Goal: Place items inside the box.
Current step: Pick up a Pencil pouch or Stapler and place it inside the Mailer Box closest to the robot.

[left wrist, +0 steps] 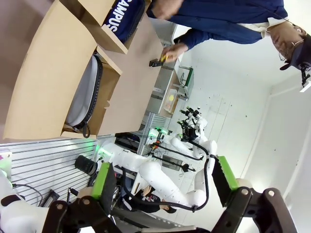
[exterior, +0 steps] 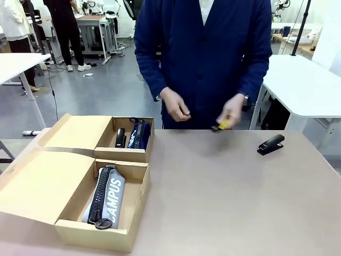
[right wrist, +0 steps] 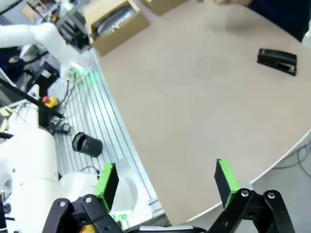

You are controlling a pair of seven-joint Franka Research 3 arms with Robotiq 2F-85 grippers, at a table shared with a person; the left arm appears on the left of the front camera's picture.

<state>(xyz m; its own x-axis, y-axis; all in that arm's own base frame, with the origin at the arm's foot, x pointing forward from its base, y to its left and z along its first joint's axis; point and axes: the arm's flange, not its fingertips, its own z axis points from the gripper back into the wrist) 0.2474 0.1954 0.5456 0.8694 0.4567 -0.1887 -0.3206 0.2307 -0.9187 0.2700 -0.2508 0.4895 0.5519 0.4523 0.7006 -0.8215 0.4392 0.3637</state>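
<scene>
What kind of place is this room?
Probably a laboratory or workshop: several white worktables, a metal equipment cart and cables on the bare grey floor.

The grey black-zippered pouch (exterior: 108,196) lies in the near box (exterior: 101,234), the navy pouch (exterior: 139,134) in the far box (exterior: 120,154), and the black stapler (exterior: 270,144) on the table (exterior: 213,202) to my right.

Left claw (left wrist: 164,175), right claw (right wrist: 165,177): black, green pads (right wrist: 108,177); arm (right wrist: 41,34) white, apparently smooth.
</scene>
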